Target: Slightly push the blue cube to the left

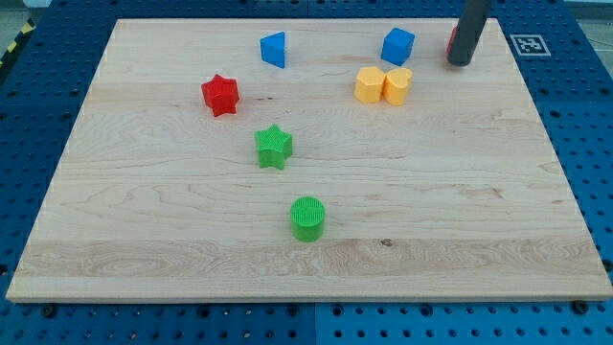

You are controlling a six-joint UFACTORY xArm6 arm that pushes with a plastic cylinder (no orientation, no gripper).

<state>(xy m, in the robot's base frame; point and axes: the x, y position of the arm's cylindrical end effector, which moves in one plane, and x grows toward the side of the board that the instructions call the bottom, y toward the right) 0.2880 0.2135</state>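
You have a pale wooden surface [479, 192] lying on a blue pegboard [594, 144]. There is no pincer on this arm, only a dark rod [469, 29] coming down from the view's top, with my tip [460, 62] resting on the surface.

Take the blue cube [397, 45] as your landmark: it sits near the view's top edge of the surface. My tip stands to its right, near but apart from it. A red block [450, 40], mostly hidden, peeks out just left of the rod.

Just below the cube, a yellow hexagonal block [369, 84] and a yellow heart-shaped block touch side by side. Well to its left sits a blue wedge-like block [274, 49]. Further left and lower lies the red star [220, 94]. Below-left of the cube are the green star [274, 147] and, lower, the green cylinder [307, 218].
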